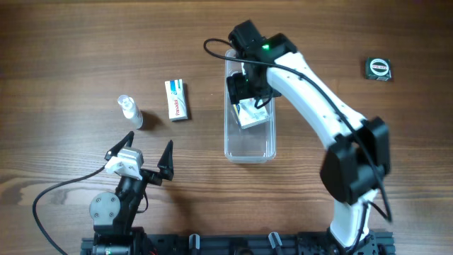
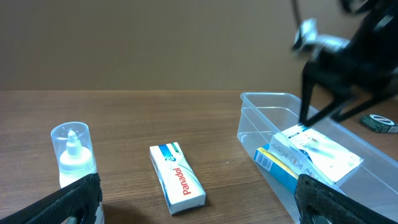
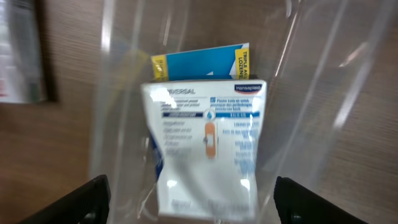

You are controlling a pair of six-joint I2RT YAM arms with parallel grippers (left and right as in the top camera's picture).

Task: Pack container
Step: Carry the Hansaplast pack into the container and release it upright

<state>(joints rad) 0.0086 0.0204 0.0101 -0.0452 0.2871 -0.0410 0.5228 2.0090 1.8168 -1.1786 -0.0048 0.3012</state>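
Observation:
The clear container (image 1: pixel 249 150) lies in the middle of the table, long side running front to back. Inside it a white plaster box (image 1: pixel 249 115) lies on a blue and yellow lozenge box (image 3: pixel 202 62). My right gripper (image 1: pixel 248 88) hovers over the container's far half, open and empty, its fingers spread either side of the white box (image 3: pixel 208 155) in the right wrist view (image 3: pixel 199 202). My left gripper (image 1: pixel 145 161) is open and empty near the front left, well away from the container (image 2: pixel 267 96).
A white Panadol box (image 1: pixel 177 100) lies left of the container. A small clear bottle (image 1: pixel 129 111) stands further left, close to my left fingers (image 2: pixel 199 208). A dark round-faced object (image 1: pixel 378 68) lies at the far right.

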